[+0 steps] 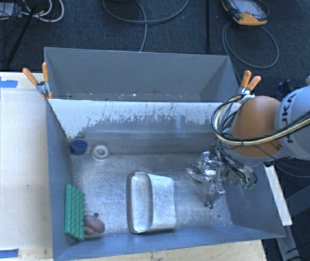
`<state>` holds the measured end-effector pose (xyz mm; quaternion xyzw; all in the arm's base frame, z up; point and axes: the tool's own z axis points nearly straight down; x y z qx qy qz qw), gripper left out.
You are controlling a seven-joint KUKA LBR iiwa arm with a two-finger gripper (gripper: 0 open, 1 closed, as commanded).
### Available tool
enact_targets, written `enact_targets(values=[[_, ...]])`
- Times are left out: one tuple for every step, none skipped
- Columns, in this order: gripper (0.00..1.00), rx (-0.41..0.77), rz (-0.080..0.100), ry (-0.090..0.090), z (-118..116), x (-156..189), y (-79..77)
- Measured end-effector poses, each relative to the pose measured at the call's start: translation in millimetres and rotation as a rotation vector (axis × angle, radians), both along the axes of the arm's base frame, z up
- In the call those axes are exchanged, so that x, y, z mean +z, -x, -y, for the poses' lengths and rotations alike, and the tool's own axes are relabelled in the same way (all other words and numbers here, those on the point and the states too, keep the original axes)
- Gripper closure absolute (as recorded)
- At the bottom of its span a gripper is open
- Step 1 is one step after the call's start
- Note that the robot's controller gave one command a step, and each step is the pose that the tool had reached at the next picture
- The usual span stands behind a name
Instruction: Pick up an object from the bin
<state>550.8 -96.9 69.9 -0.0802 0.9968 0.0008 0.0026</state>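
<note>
My gripper (200, 188) hangs low over the bin's right side, above bare floor. Its two metal fingers stand apart, one tip toward the left and one toward the front, with nothing between them, so it is open. Nearest to it, just to its left, a shiny metal loaf pan (151, 202) lies in the middle of the bin floor, apart from the fingers.
A green studded plate (74, 211) leans along the left wall with a brownish lump (94, 225) beside it at the front left. A blue cap (78, 147) and a pale tape roll (100, 153) lie at the back left.
</note>
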Motion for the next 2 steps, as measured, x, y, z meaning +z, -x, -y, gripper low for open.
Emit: enact_targets(values=[[1.00,0.003,0.011,0.003,0.6,6.0,-2.6],[1.00,0.254,0.003,0.004,11.4,176.7,13.0]])
